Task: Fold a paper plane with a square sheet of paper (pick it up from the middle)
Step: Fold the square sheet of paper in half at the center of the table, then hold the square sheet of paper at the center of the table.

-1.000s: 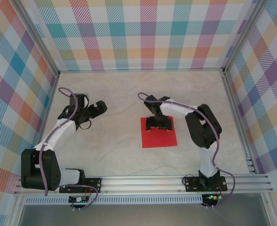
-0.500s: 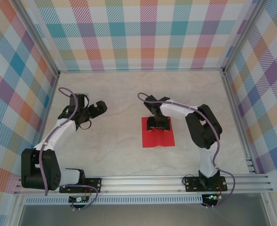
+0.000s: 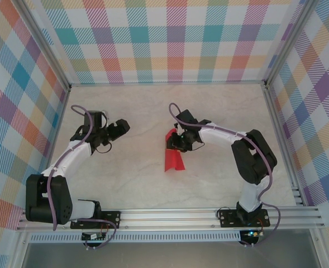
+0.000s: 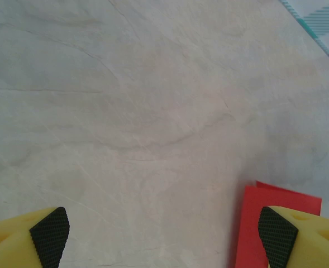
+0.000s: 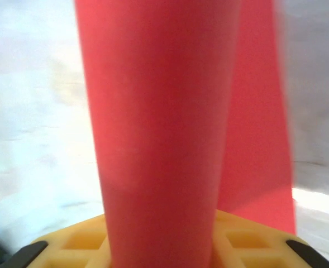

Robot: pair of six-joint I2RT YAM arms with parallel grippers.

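At mid-table, the square sheet of paper [image 3: 173, 159] is being pinched at its middle by the right gripper [image 3: 176, 143] and is bowing, judged thin, light and floppy; the left gripper [image 3: 119, 128] is being held open.

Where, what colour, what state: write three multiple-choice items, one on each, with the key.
1. The paper is:
A. in the right gripper
B. by the back wall
C. on the front rail

2. The paper's colour is:
A. blue
B. red
C. white

3. The left gripper is:
A. open, holding nothing
B. shut on the paper
C. shut, empty

Key:
1 A, it hangs bunched from those jaws in the top view.
2 B, it is red in every view.
3 A, its fingers stand wide apart, gripping nothing.
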